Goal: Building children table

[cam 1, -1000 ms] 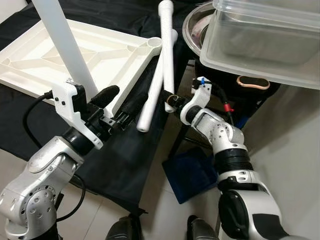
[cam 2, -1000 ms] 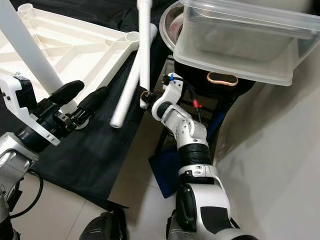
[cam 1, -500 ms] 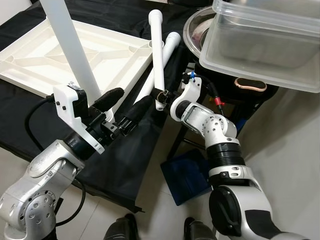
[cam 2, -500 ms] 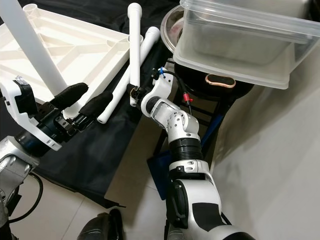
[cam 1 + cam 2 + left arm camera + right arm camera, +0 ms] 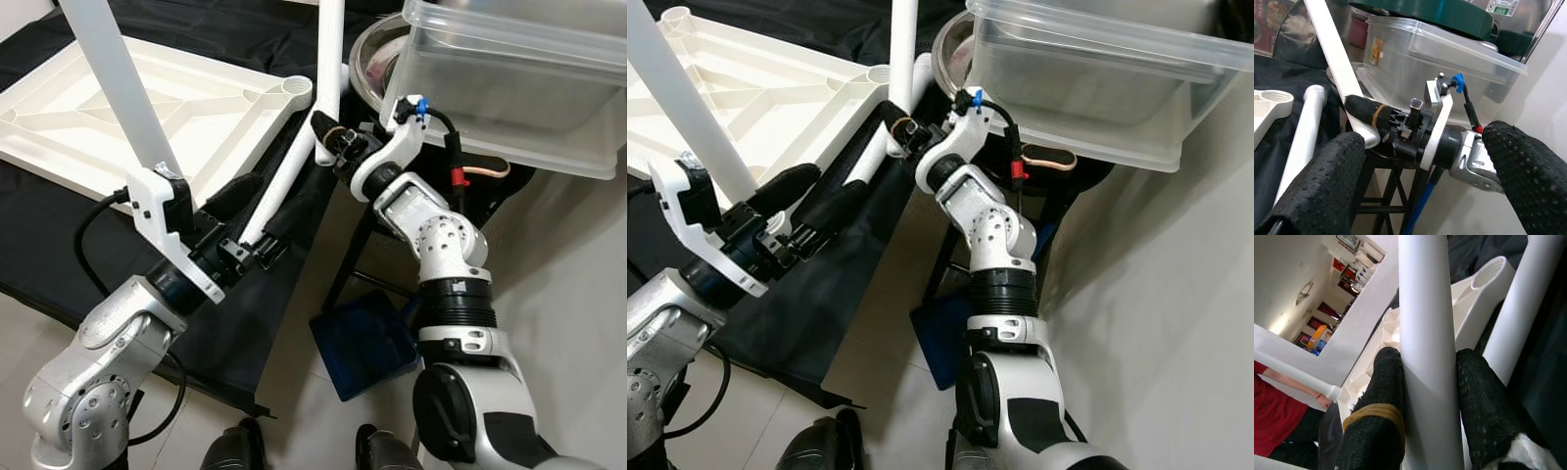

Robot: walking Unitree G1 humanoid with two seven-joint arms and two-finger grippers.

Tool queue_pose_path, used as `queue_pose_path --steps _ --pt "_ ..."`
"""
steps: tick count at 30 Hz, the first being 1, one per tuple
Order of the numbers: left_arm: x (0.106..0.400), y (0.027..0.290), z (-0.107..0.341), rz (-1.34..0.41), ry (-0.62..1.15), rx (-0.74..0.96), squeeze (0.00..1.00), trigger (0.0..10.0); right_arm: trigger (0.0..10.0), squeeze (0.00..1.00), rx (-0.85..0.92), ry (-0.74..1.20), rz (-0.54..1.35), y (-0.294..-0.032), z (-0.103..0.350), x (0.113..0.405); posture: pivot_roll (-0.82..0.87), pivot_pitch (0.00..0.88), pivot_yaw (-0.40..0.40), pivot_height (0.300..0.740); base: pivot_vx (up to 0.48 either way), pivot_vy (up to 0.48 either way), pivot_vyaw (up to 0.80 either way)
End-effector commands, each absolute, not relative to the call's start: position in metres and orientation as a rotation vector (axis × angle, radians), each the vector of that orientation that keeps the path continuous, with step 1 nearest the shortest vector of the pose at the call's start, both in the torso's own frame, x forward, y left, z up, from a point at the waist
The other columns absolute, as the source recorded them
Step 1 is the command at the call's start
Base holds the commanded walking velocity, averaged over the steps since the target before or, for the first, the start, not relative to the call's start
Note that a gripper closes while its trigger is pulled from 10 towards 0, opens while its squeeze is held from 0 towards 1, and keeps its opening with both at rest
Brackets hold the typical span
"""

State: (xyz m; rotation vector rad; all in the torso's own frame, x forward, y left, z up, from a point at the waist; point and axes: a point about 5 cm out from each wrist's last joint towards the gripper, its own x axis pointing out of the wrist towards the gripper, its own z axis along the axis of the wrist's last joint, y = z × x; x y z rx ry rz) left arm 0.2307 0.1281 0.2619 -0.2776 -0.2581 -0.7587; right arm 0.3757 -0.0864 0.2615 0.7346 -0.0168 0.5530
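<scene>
My right gripper (image 5: 328, 137) is clamped on a white leg (image 5: 330, 69), holding it upright just right of the tabletop's (image 5: 147, 108) far-right corner socket (image 5: 297, 86), in front of the clear bin (image 5: 509, 88). My left gripper (image 5: 257, 211) sits nearer and to the left with its fingers (image 5: 1327, 181) spread apart above a second leg (image 5: 284, 176) that lies slanted on the black cloth (image 5: 245, 313) beside the tabletop's right edge. A third leg (image 5: 118, 83) stands up from the upturned tabletop on the left.
</scene>
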Motion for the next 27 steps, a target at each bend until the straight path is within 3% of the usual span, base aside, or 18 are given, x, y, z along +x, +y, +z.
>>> queue_pose_path --steps 1,8,12,27 --pt "0.231 0.129 0.258 -0.735 -0.249 -0.276 0.0 10.0 0.0 0.0 0.714 -0.038 0.597 -0.083 0.266 0.372 0.0 0.22 -0.033 0.74 0.0 0.0 0.0" --pt "0.238 0.127 0.251 -0.69 -0.234 -0.26 0.0 10.0 0.0 0.0 0.572 0.004 0.519 -0.102 0.245 0.365 -0.01 0.217 -0.028 0.74 0.0 0.0 0.0" --pt "0.237 0.124 0.252 -0.689 -0.242 -0.263 0.0 10.0 0.0 0.0 0.365 0.143 0.435 -0.102 0.209 0.356 -0.01 0.212 -0.027 0.74 0.0 0.0 0.0" --pt "0.236 0.122 0.254 -0.68 -0.255 -0.256 0.0 10.0 0.0 0.0 0.408 0.117 0.461 -0.09 0.206 0.344 0.0 0.215 -0.027 0.74 0.0 0.0 0.0"
